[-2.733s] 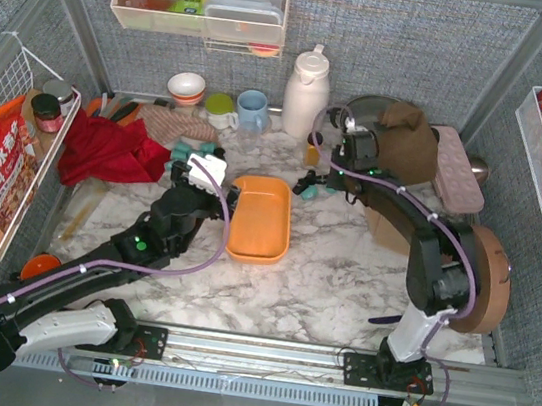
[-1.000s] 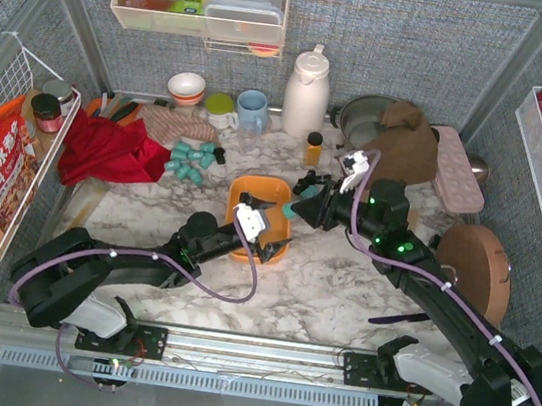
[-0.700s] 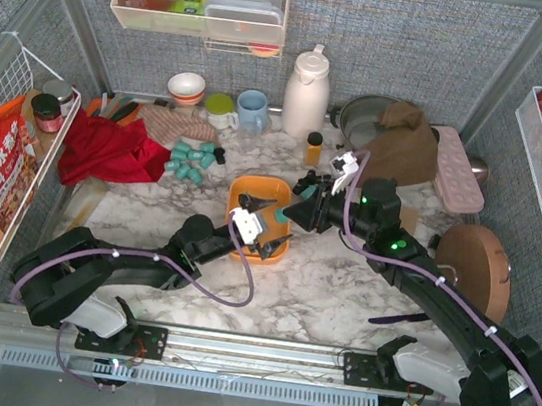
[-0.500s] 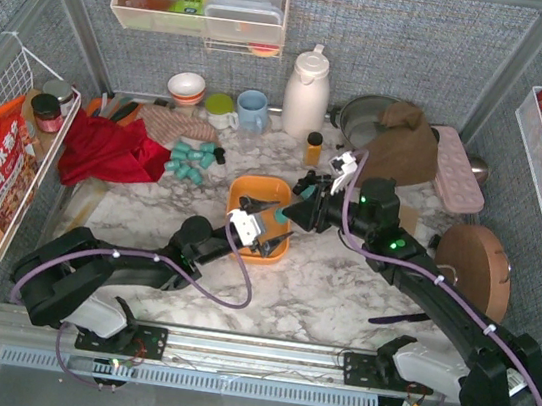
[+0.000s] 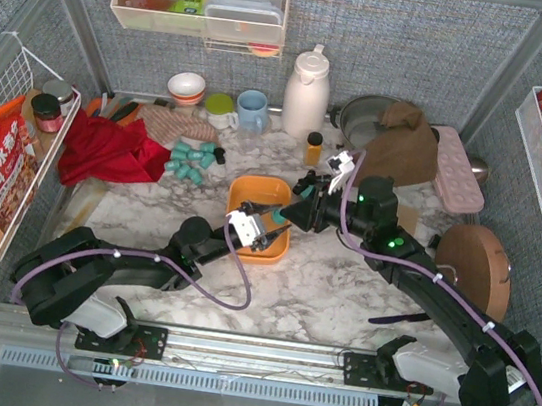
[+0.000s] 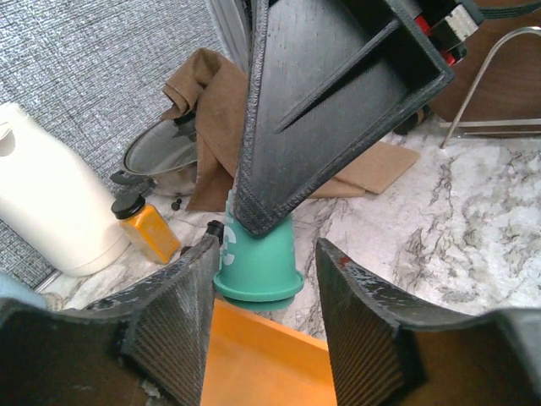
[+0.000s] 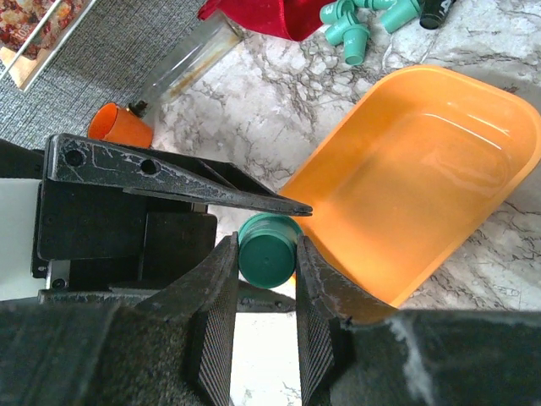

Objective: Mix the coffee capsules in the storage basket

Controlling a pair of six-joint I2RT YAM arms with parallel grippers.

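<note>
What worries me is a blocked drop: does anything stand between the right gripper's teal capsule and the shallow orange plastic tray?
Nothing visible does. The right gripper holds the teal cup-shaped capsule over the orange tray's right side; the left gripper flanks it, no finger underneath.

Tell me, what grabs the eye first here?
At the centre, over an orange tray, the right gripper pinches a teal coffee capsule while the left gripper straddles it without clamping. Behind them to the left, more teal capsules lie beside a red cloth.
</note>
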